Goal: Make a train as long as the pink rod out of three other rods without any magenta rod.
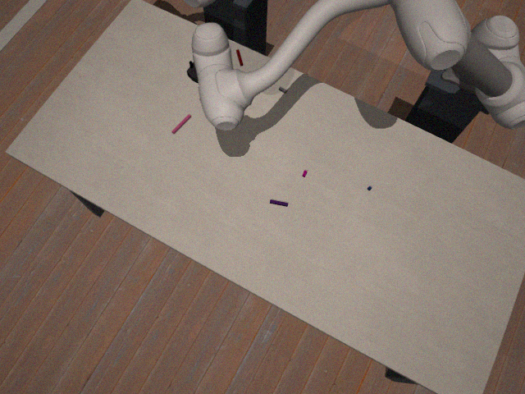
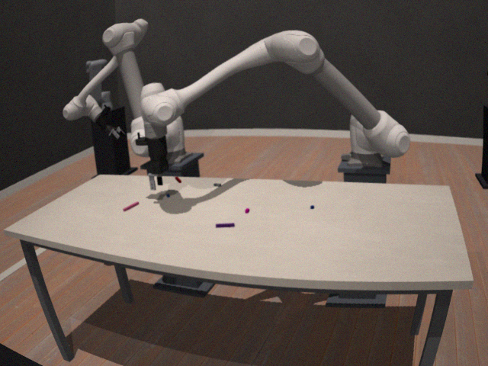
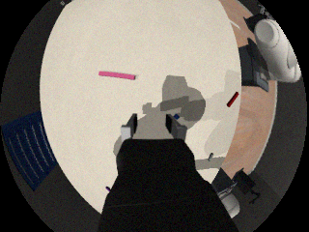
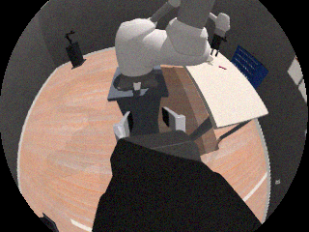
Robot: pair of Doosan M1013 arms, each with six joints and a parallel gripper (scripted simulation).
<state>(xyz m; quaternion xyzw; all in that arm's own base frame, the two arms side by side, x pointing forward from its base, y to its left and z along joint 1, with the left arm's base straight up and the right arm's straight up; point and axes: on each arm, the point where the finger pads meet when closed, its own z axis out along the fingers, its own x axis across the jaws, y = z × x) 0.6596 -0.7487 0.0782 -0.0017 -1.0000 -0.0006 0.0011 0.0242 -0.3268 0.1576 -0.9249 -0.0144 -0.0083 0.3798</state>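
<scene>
Pink rod (image 1: 181,123) (image 2: 131,206) (image 3: 117,75) lies at the top view's upper left on the desk (image 1: 271,263) (image 2: 275,244) (image 3: 140,39) (image 4: 227,97); left end effector (image 2: 155,187) (image 3: 152,127) and right end effector (image 2: 117,133) (image 4: 147,115) are spread, empty.

The top view looks steeply down on the table (image 1: 381,254) (image 2: 275,244) (image 3: 145,39) (image 4: 227,92), exterior sees it from its long side, farther back; both wrist views share its pink rod (image 3: 233,100) (image 4: 222,68)

Rods (image 1: 181,123) (image 1: 279,203) (image 1: 304,173) (image 1: 369,188) (image 1: 239,57) (image 1: 283,89) (image 2: 130,206) (image 2: 225,225) (image 2: 247,210) (image 2: 312,207) (image 2: 168,195) (image 2: 178,179) (image 2: 216,184) (image 3: 117,75) (image 3: 233,100) (image 3: 210,157) (image 3: 177,116) (image 3: 108,188) (image 4: 222,68) flat, apart on tbl (image 1: 212,237) (image 2: 275,248) (image 3: 97,116) (image 4: 227,97).

The arm hides one blue rod (image 2: 168,195) (image 3: 177,116) from above.
</scene>
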